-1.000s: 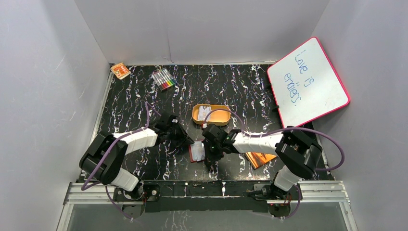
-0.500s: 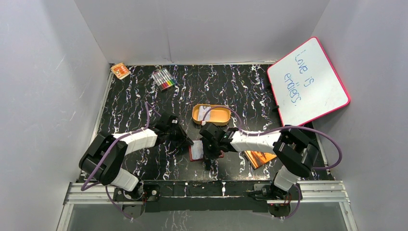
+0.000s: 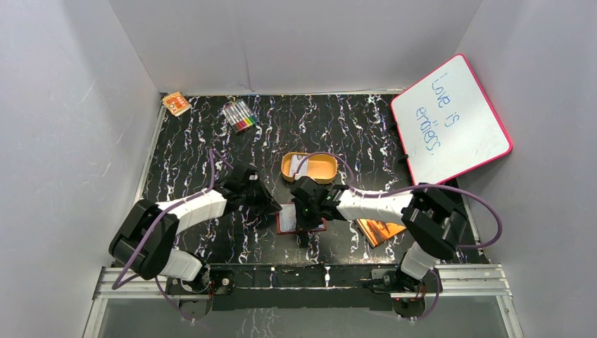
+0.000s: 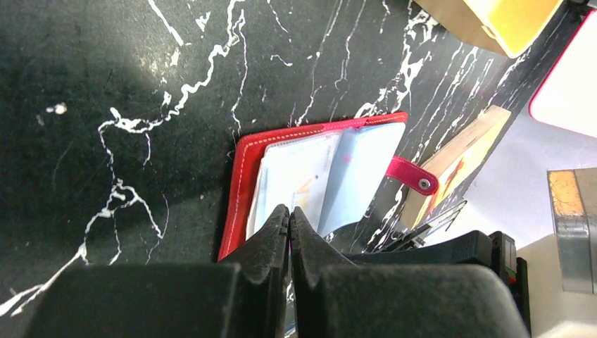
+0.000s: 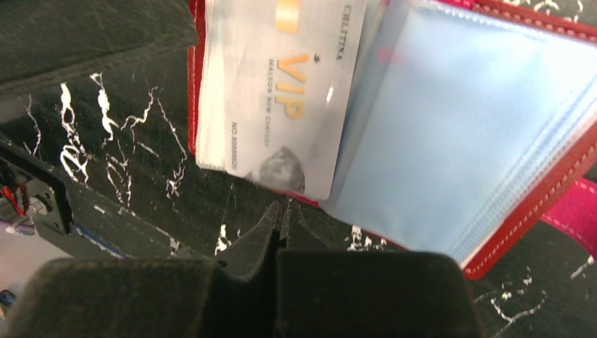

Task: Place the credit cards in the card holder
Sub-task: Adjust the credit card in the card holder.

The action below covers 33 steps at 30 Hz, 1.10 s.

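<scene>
Card holder (image 3: 286, 220) partly under right end effector (image 5: 281, 210).

One card holder (image 4: 331, 176), one VIP card (image 5: 278, 98), one tin (image 3: 318, 169), one whiteboard (image 3: 450, 120), one booklet (image 3: 380, 231), one marker pack (image 3: 240, 115)

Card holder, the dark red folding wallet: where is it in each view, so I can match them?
Top external: the dark red folding card holder lies near the table's middle, just nearer than the orange oval tin.
Left wrist: card holder mid-frame, lying open.
Right wrist: card holder fills the upper frame, open.
Shared landmark: its pink closing tab, at its right side in both wrist views.
</scene>
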### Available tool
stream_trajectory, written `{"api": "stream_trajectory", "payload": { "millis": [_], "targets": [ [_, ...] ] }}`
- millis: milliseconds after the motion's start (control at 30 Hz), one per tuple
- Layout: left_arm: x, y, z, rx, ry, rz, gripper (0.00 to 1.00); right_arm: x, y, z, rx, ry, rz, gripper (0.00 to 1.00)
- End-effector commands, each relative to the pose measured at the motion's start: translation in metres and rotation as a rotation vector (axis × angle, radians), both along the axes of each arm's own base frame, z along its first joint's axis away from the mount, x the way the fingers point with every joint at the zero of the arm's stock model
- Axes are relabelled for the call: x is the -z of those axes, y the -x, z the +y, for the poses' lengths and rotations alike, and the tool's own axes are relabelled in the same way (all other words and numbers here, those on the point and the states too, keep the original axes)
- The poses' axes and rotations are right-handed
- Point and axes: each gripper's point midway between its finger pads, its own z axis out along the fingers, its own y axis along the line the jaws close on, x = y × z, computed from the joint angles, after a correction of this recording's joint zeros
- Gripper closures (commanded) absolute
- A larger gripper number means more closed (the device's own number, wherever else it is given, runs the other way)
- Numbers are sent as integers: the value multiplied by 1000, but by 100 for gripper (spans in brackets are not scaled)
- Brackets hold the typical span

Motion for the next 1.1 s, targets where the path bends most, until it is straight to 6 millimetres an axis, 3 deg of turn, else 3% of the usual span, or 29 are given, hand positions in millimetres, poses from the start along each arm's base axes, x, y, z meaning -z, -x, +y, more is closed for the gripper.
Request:
{"api": "stream_trajectory", "payload": {
  "millis": [0, 133, 233, 533, 1067],
  "targets": [
    [-19, 2, 6, 2, -13, -44, 100, -40, 3, 6, -14, -85, -23, 92],
    [-22, 4, 12, -13, -25, -58, 100, -55, -2, 0, 15, -115, -35, 76],
    [-15, 6, 19, -37, -46, -56, 100, -58, -14, -2, 72, -139, -30, 70],
    [14, 13, 30, -50, -128, 8, 100, -46, -52, 2, 169, -165, -23, 85],
    [33, 22, 32, -30, -146, 56, 100, -10, -50, -10, 180, -70, 38, 87]
  ]
}}
